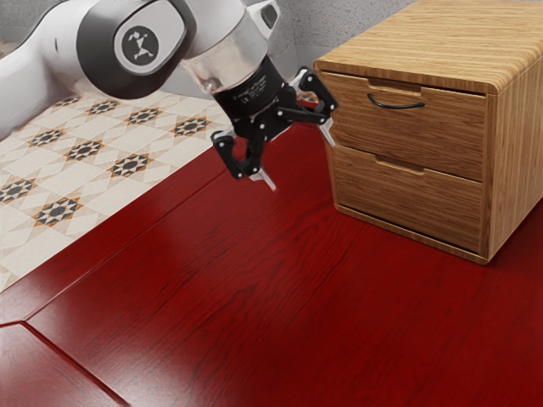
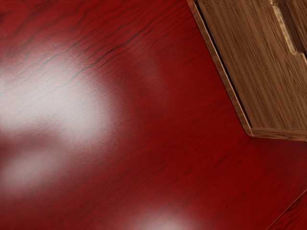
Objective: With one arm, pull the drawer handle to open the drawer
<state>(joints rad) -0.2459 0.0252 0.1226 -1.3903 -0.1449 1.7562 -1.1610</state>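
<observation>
A wooden cabinet (image 1: 441,119) with two drawers stands on the red table at the exterior view's right. The upper drawer (image 1: 407,119) carries a thin black handle (image 1: 394,103) and looks shut flush with the front. The lower drawer (image 1: 407,195) has a notch at its top edge and is shut too. My black gripper (image 1: 297,157) hangs open above the table, to the left of the cabinet's front and apart from the handle, with nothing between its fingers. In the wrist view the cabinet's lower front corner (image 2: 254,72) lies ahead of the hand.
The glossy red table (image 1: 254,305) stretches wide in front of the cabinet. Beyond its edge at the exterior view's left lies a patterned tile floor (image 1: 85,161). A grey wall (image 1: 339,21) rises behind the cabinet.
</observation>
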